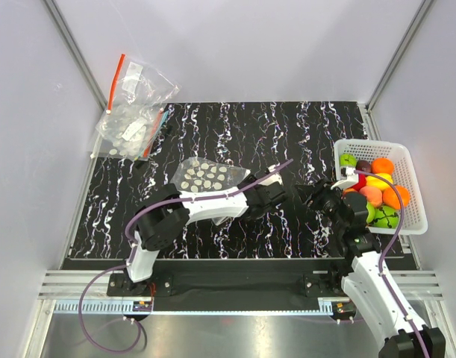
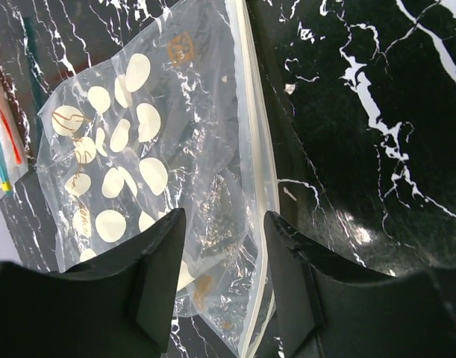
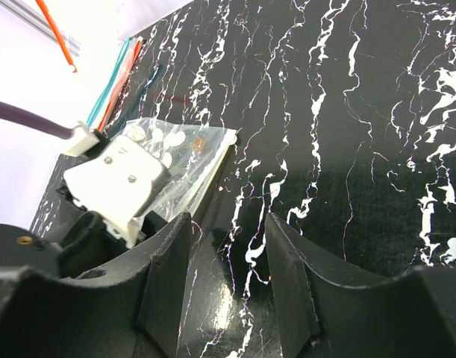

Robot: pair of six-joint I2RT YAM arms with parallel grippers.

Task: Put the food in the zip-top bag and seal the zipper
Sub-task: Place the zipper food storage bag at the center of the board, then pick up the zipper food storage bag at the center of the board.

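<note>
Left gripper [image 2: 224,222], jaws spread and empty, hovers over the flat dotted bag [image 2: 130,149] on the counter [image 2: 377,112]; right gripper [image 3: 228,222] is spread too; food [image 1: 373,195] sits in the basket [image 1: 369,144], nothing bagged or sealed yet.

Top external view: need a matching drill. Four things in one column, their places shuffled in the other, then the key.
Things:
1. dotted zip-top bag
2. toy food
3. red-strip clear bag
4. right gripper

Places:
A. piled in the white basket at the right edge
B. far left corner, overlapping the edge of the black mat
C. open over bare mat, nothing between its fingers
D. flat on the mat under the left gripper

Pairs: 1-D, 2-A, 3-B, 4-C
</note>
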